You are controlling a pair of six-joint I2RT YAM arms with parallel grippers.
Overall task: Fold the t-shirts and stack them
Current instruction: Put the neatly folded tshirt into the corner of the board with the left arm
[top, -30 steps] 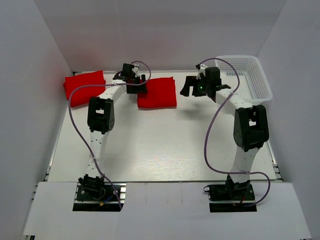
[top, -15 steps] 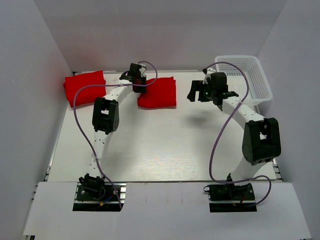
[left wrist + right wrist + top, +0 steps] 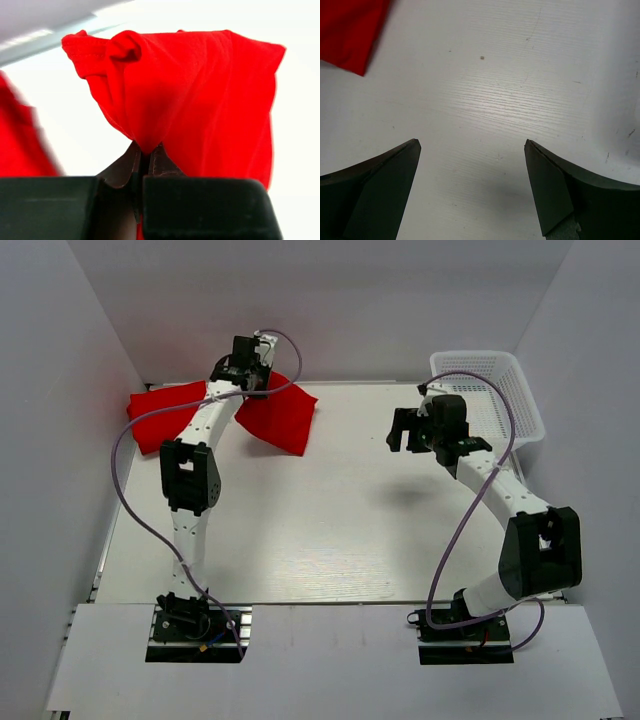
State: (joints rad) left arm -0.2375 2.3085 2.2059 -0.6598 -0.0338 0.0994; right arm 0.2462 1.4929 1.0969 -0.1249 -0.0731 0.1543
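From above, a red t-shirt [image 3: 280,418] hangs from the left jaws over the far side of the surface [image 3: 330,520]. Only the left wrist view shows the grip itself: the jaws are closed on a small pinch of the cloth. A second red t-shirt [image 3: 158,412] lies at the far left, partly behind the left arm. The right jaws stand wide open above bare surface, near the white basket [image 3: 500,400]. Their wrist view shows a red corner at its upper left.
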